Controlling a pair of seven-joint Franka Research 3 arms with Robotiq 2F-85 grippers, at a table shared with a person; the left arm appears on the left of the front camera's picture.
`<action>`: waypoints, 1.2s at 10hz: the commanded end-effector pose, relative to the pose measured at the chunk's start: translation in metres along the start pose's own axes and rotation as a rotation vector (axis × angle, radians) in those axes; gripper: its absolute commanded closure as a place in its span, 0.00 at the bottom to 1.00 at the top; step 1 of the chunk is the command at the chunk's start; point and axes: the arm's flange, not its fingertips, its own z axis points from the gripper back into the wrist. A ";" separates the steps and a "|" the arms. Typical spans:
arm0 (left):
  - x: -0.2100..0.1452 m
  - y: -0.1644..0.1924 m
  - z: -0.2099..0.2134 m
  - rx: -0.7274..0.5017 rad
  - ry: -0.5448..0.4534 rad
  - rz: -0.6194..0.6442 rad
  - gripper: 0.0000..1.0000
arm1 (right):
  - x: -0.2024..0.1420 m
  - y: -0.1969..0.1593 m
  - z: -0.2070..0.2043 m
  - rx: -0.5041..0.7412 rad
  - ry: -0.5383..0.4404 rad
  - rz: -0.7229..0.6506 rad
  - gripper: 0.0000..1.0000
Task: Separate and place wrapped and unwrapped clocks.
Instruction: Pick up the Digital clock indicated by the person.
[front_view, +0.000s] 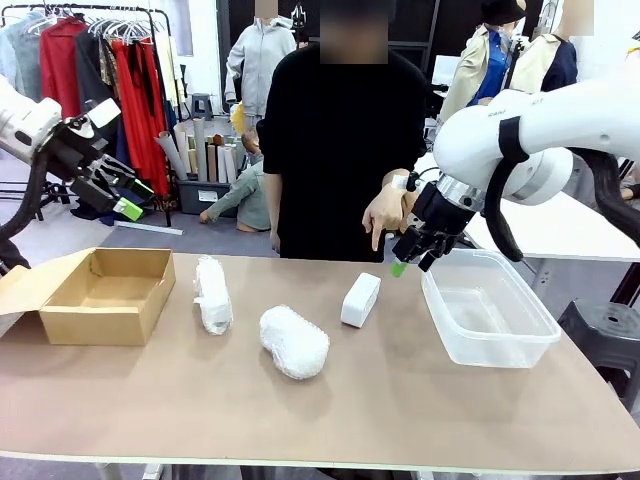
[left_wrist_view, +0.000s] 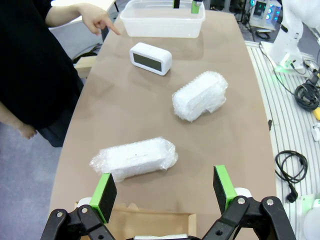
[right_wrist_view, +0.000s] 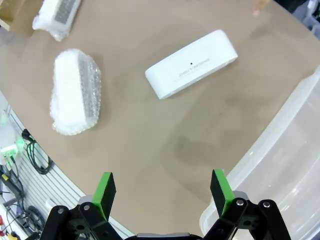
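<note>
A bare white clock (front_view: 360, 299) (left_wrist_view: 150, 58) (right_wrist_view: 192, 70) stands on the brown table's middle. A fat bubble-wrapped clock (front_view: 294, 341) (left_wrist_view: 200, 96) (right_wrist_view: 75, 91) lies in front of it. A slimmer wrapped roll (front_view: 212, 293) (left_wrist_view: 134, 158) (right_wrist_view: 56, 16) lies beside the cardboard box. My left gripper (front_view: 118, 195) (left_wrist_view: 164, 192) hangs open high above the box. My right gripper (front_view: 411, 257) (right_wrist_view: 164, 192) is open in the air just left of the clear tub, right of the bare clock. The person's hand (front_view: 381, 212) (left_wrist_view: 98, 17) points down behind the bare clock.
An open brown cardboard box (front_view: 105, 295) sits at the table's left end. A clear plastic tub (front_view: 487, 310) (left_wrist_view: 163, 19) (right_wrist_view: 280, 165) sits at the right end. The person in black stands at the far edge. Cables (left_wrist_view: 292, 167) lie on the floor beside the table.
</note>
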 end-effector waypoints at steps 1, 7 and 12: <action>0.000 0.000 0.001 -0.002 -0.003 0.001 0.00 | -0.004 0.005 0.009 -0.001 -0.001 0.010 0.00; 0.000 0.000 0.001 -0.002 -0.003 0.001 0.00 | 0.010 0.028 0.008 -0.052 0.010 -0.074 0.00; 0.000 0.000 0.001 -0.002 -0.003 0.001 0.00 | 0.061 0.079 -0.004 -0.215 0.026 -0.446 0.00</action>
